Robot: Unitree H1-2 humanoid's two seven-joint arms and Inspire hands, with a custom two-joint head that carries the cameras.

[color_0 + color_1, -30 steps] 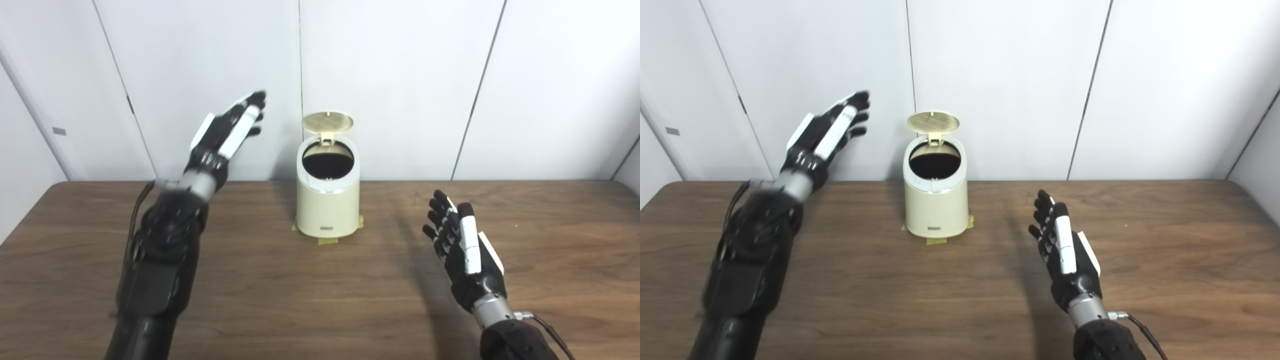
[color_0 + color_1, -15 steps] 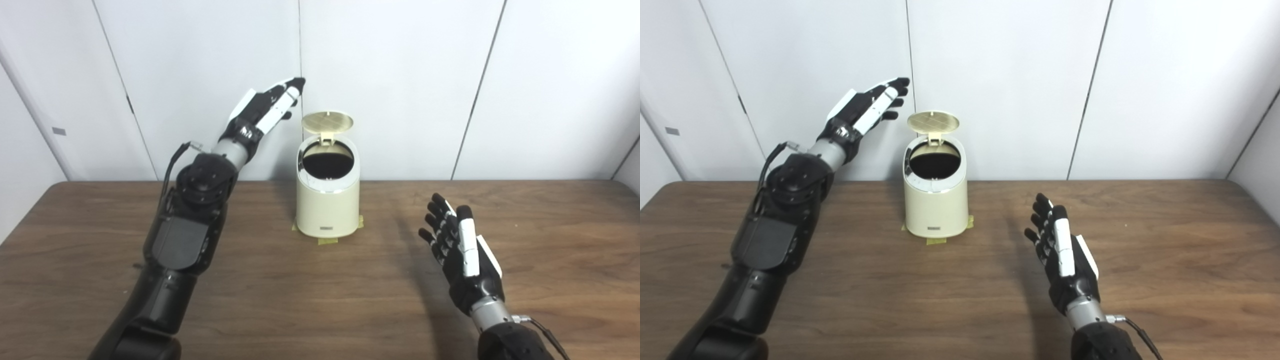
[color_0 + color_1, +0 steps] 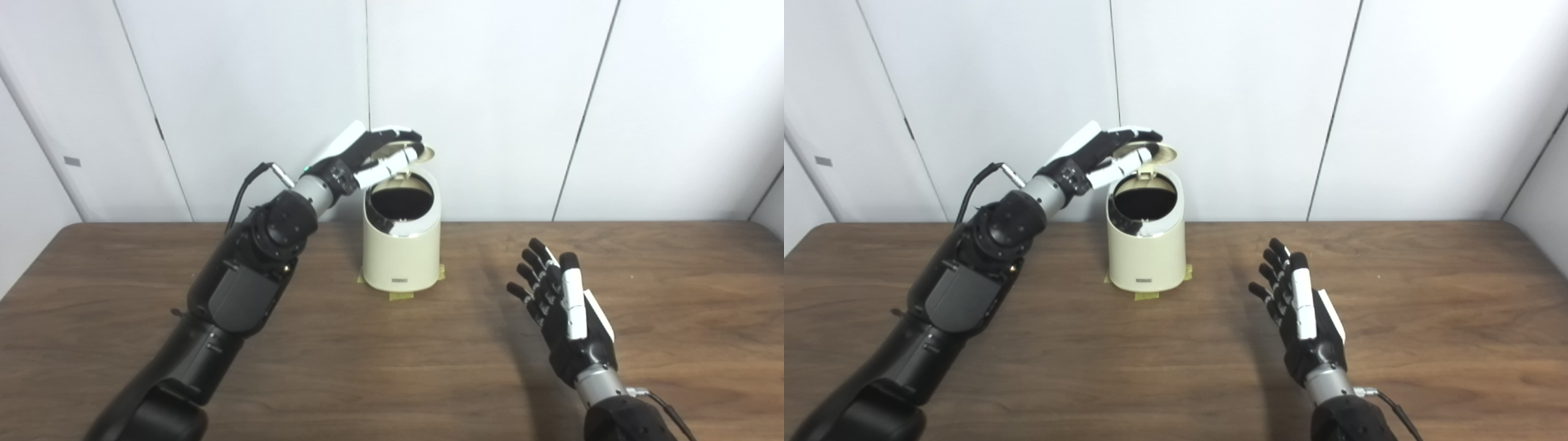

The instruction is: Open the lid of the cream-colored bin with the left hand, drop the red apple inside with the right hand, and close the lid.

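Since half a second ago, left hand [image 3: 373, 156] moved onto the raised lid [image 3: 422, 153] of the bin [image 3: 401, 245], fingers spread over it. Right hand [image 3: 566, 318] waits near, spread, empty. Apple is not visible.

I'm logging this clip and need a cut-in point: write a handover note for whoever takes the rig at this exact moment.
Left robot hand: open, fingers laid on the raised lid of the cream bin.
Right robot hand: open, empty, over the table to the bin's right.
Apple: not visible; the bin's opening looks dark, contents unclear.
Done: lid opened.
Left: confirm the apple is inside, then push the lid shut.
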